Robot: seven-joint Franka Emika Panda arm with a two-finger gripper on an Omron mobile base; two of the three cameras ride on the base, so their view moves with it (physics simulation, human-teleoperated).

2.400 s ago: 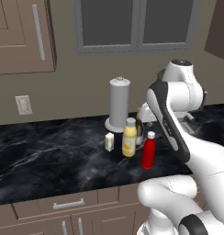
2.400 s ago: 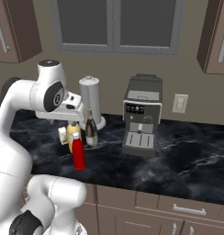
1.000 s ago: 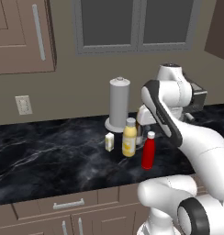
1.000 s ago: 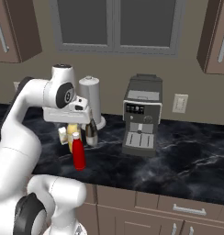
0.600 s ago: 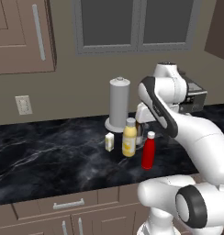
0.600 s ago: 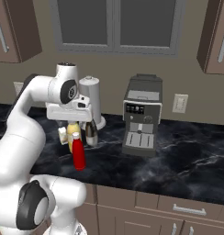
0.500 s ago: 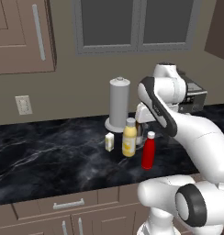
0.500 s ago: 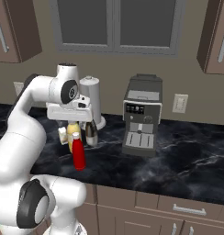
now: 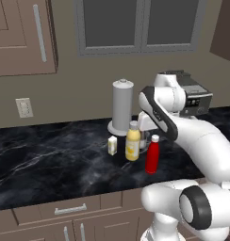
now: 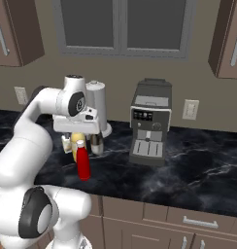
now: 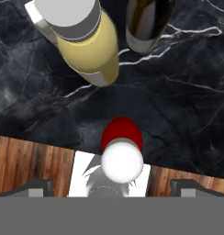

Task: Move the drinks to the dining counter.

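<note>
Gripper (image 11: 112, 190): jaws spread wide, nothing held.
Red bottle (image 11: 122, 151): upright on worktop (image 9: 51, 155), directly below claw, long axis along approach.
Yellow juice bottle (image 11: 86, 43): 11 o'clock of red bottle, apart.
Wine bottle (image 11: 148, 23): 1 o'clock.

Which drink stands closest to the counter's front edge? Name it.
The red bottle with the white cap; the yellow juice bottle, wine bottle and carton all stand farther back.
</note>
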